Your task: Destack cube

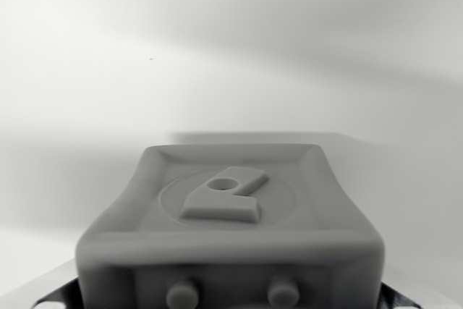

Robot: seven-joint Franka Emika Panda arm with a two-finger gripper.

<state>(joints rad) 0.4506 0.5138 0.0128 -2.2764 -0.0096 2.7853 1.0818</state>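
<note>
Hand (231, 305): only dark finger bits at the bottom corners of the wrist view, either side of the cube. Can't tell if the jaws are spread or clamped, contact not visible.

Cube (231, 229): grey block, fills lower centre, very close under the camera. Top face has a raised rim, a circular recess and an embossed shape with a small hole. Front face shows two round studs near the bottom edge. Sits between the finger bits, upright, slightly blurred at the near edge.

Surface (87, 70): plain pale, beyond and around the cube, soft shadow band just behind the cube. Nothing else on it in view.

No second cube visible; anything under this one is hidden by the cube itself.

Step, my read: grasp/lift stage of the destack, hand straddling the top cube. Next move likely needs a firm closure on the cube sides, then a straight lift clear of whatever's beneath, then set it down on the surface beside.
</note>
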